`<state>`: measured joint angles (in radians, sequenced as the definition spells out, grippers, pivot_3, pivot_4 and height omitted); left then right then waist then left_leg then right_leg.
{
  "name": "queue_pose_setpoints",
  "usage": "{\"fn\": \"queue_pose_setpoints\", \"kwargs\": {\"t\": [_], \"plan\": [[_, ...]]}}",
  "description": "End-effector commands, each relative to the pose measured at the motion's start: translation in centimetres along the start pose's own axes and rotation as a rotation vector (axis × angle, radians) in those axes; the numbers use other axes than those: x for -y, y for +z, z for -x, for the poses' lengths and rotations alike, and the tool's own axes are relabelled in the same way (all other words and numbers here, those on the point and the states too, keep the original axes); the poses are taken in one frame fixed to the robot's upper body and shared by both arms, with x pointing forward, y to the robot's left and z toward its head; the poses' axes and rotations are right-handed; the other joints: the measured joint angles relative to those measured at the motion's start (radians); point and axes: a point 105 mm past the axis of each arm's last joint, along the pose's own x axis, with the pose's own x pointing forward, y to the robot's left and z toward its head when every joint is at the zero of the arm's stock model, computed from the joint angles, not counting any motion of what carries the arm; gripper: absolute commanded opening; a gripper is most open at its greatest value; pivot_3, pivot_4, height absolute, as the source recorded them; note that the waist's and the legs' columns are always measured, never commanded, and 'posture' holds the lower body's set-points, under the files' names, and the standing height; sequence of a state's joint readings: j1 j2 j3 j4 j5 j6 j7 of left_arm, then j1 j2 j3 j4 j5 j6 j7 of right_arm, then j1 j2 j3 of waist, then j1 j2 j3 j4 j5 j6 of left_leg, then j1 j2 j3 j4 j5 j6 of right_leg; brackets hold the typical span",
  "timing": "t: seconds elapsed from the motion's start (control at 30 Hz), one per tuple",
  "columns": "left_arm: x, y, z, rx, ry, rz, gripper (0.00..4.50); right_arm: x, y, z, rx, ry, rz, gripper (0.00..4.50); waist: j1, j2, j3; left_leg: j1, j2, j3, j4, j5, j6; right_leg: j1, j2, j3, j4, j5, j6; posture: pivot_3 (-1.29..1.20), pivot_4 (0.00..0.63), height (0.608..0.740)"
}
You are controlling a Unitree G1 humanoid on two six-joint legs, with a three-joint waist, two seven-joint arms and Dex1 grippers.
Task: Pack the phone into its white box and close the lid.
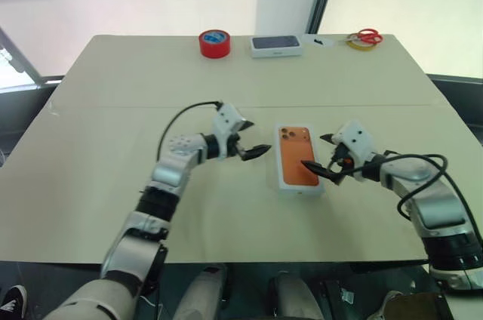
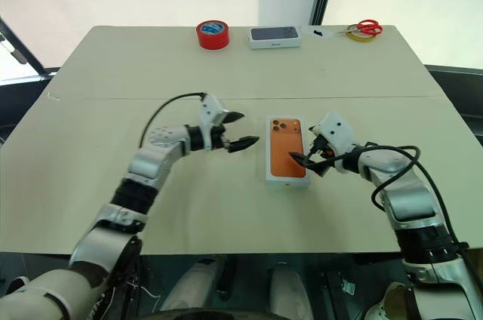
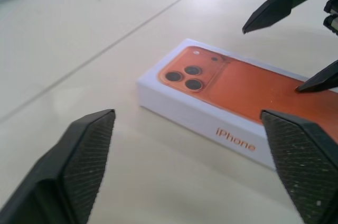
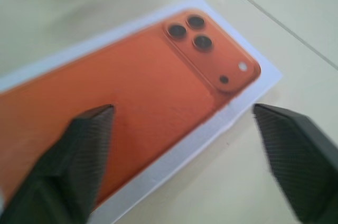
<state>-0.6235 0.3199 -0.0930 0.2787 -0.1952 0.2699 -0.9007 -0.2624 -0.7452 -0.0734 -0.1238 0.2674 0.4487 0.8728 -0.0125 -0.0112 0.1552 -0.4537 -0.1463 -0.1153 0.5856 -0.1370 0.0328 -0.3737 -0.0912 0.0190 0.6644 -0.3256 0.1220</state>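
A big pale counter (image 1: 113, 207) is seen, and the white box (image 3: 179, 102) lies flat near its middle, between the two arms. The top of the box is orange, with the back of a phone (image 4: 132, 92) and its three round lenses shown on it. It looks flat and level with the white edge, so it is judged to be a picture on the lid (image 1: 296, 158), and the lid seems to be on already. It cannot be told if the real phone is inside.

The left gripper (image 1: 255, 139) is held just beside the box with its fingers wide apart, and nothing is held in it. The right gripper (image 1: 315, 150) is held at the other side with its fingers wide apart too. One of its tips is over the orange top, but a touch cannot be told.

If the lid is fully down, both arms should be pulled straight away so the box is not bumped. If one corner sits high, it should be pressed down softly.

Far back on the counter, a dark-topped box (image 1: 276, 46), a red tape roll (image 1: 214, 43) and scissors (image 1: 367, 36) are seen.

The word "iPhone" can be read in orange letters on the side of the white box.
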Motion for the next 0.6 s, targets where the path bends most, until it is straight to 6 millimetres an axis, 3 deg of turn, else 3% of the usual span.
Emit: {"fn": "queue_pose_setpoints", "kwargs": {"t": [0.03,0.27,0.6], "plan": [[-1.8,1.3,4.9,0.071,0.061,-0.039,4.45,0.8,1.9,3.3,0.103,0.022,0.021,4.47,-0.001,0.001,0.0,0.0,0.0,0.0,-0.001,0.0,0.0,0.0,0.0,0.0,0.0,0.0,0.0,0.0,0.15,0.736],[-3.0,-0.8,12.8,-0.032,0.173,-0.002,4.45,2.3,1.2,7.6,0.086,0.015,0.072,4.47,0.005,0.002,0.001,0.002,0.0,0.001,-0.002,0.0,0.0,0.001,-0.001,0.001,-0.001,0.0,-0.001,0.0,0.15,0.736],[-4.5,-4.5,19.4,-0.164,0.324,0.108,4.45,2.4,-1.0,8.3,0.032,0.019,0.063,4.47,0.002,0.003,0.001,0.004,0.0,0.002,-0.007,0.0,0.0,0.0,-0.002,0.003,-0.002,-0.002,-0.004,0.0,0.15,0.736]]}}
